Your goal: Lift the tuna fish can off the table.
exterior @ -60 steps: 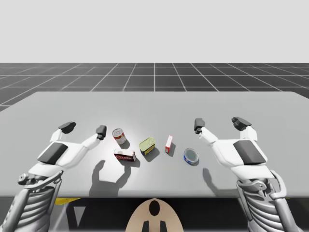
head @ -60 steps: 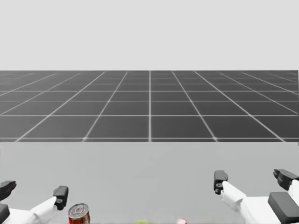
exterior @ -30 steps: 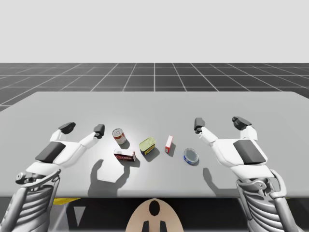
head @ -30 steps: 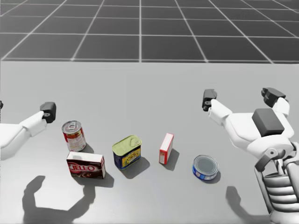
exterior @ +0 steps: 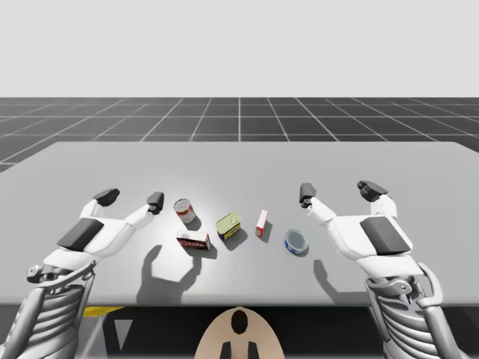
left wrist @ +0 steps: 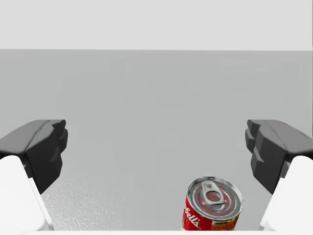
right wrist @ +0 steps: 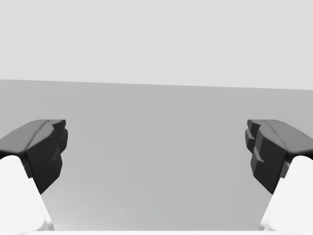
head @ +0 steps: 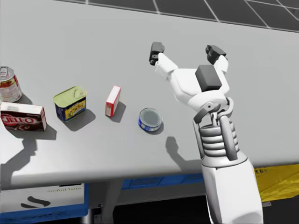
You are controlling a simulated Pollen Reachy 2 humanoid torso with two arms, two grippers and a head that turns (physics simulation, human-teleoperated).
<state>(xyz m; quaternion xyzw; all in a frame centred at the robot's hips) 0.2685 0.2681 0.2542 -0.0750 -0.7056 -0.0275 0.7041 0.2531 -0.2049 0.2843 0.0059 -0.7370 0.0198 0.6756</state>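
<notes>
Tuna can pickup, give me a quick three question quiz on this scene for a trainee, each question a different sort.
1. True or false: the right claw is open and apart from the tuna can.
2. How many things stand on the table? A three, B five, C seven.
3. In the left wrist view, which thing stands ahead of the left claw?
Key: 1 true; 2 B; 3 the red soup can.

Head turned further down and right; tuna can (head: 150, 119) now mid head view.
</notes>
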